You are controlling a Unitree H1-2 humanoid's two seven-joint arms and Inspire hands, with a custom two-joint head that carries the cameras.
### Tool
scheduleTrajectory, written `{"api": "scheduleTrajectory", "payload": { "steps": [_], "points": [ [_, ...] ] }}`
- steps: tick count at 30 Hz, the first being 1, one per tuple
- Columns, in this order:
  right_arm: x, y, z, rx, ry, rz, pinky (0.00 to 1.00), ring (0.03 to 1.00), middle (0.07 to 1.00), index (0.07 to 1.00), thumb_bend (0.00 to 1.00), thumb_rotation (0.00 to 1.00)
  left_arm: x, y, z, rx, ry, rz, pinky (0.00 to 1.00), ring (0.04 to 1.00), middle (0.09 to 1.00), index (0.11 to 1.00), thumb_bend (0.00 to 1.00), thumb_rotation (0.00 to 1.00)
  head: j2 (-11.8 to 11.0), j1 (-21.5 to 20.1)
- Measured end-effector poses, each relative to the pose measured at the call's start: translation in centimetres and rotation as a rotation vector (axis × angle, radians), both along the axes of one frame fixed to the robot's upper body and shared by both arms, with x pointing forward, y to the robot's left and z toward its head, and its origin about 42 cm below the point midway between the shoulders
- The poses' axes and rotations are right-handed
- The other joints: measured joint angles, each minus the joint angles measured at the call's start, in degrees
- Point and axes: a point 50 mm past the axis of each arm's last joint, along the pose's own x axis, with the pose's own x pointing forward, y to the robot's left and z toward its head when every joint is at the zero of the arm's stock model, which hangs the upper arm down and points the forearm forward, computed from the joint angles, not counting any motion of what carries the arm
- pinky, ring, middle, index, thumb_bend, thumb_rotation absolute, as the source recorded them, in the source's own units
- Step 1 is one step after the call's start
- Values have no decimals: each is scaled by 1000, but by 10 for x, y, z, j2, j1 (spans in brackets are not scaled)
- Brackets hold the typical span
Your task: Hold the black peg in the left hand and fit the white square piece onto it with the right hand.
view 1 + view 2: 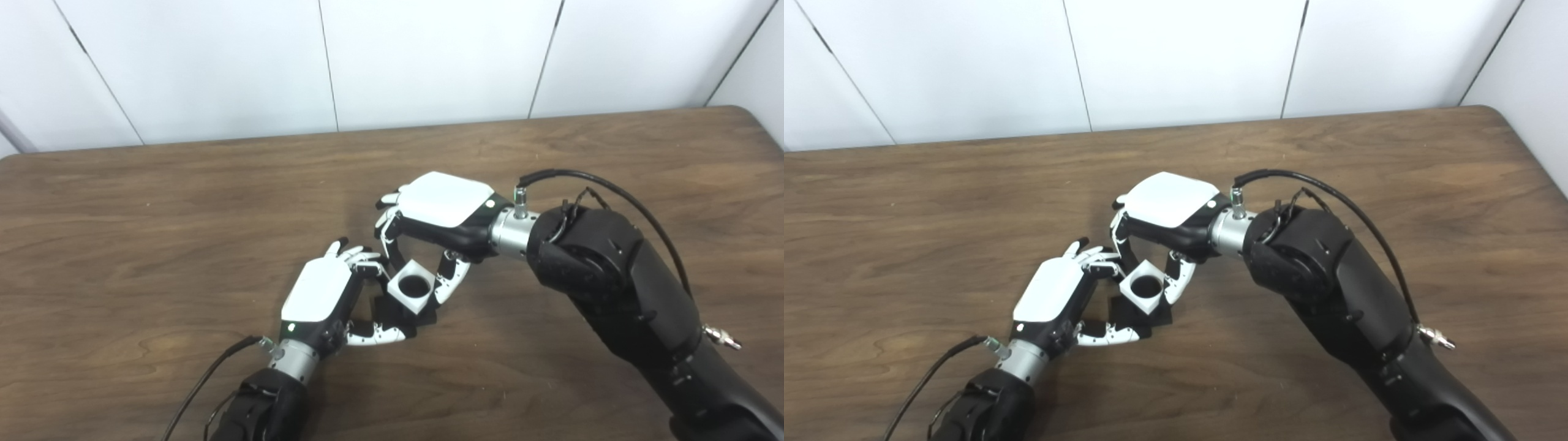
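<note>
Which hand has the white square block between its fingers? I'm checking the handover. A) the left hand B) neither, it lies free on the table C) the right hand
C: the white square block, round hole facing up, sits between the fingers and thumb of the right hand, above the black piece at the left hand.

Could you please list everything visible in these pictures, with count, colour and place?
white piece: one, white cube with a round hole, mid-table, between the fingers of the right robot hand
black peg: one, black, under and beside the white piece, at the left robot hand; mostly hidden
table: one, brown wood, fills the view
wall: white panels, behind the table
left robot hand: one, white and black, lower centre
right robot hand: one, white and black, centre
</note>
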Motion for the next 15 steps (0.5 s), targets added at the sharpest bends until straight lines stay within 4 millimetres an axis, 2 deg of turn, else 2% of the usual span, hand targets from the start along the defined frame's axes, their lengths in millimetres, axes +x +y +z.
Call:
{"api": "scheduleTrajectory", "payload": {
  "steps": [15],
  "points": [
    [2,0,-3,-1,-17,13,927,933,803,491,525,146,0,0,0,1,-2,3,1000,858,776,486,523,55,-3,1]
  ]
}}
